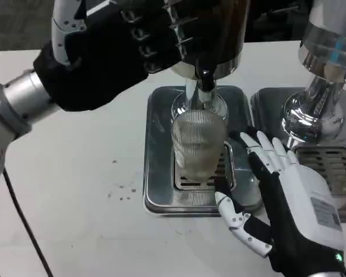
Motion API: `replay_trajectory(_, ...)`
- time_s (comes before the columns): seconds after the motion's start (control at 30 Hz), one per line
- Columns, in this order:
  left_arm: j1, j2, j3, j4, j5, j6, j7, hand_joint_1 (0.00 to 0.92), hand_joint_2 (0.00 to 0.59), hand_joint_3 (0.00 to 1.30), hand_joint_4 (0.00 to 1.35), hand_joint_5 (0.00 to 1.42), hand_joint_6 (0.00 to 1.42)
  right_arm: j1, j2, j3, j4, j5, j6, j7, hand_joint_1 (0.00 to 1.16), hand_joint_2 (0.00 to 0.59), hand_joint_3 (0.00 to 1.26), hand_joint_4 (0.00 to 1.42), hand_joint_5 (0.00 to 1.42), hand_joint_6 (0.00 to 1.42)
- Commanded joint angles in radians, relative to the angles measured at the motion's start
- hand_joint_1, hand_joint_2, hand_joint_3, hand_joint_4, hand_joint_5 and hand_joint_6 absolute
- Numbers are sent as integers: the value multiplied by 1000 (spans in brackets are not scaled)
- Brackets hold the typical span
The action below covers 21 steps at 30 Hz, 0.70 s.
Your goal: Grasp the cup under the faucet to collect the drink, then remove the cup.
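At the upper left of the frame, the left hand reaches across to the big dark drink tank at the top middle, its fingers in front of the tank; I cannot tell if it grips anything. In the middle, the ribbed clear cup stands upright on the metal drip tray, right under the black faucet. At the lower right, the right hand is open with its fingers spread, just beside the cup, and a shiny second dispenser stands at the upper right.
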Motion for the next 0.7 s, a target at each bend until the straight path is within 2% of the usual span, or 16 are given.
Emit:
replay_trajectory(0.03,-29,-70,18,22,67,-46,37,0,78,79,0,51,0,24,43,48,7,-9,12,-31,411,473,156,54,15,0)
replay_trajectory(0.13,-48,-105,27,58,105,-77,59,0,73,91,0,61,3,27,46,50,10,-8,15,-39,409,474,156,54,15,0)
replay_trajectory(0.27,-67,-128,38,96,145,-108,63,0,75,106,8,80,6,27,47,53,15,-5,18,-46,406,475,156,54,15,0)
replay_trajectory(0.5,-104,-148,62,188,206,-182,64,0,72,116,39,103,19,35,54,62,21,-1,25,-61,404,476,156,54,15,0)
replay_trajectory(0.7,-128,-153,54,264,253,-221,48,0,72,118,51,114,32,38,57,66,19,2,31,-65,402,476,160,54,15,0)
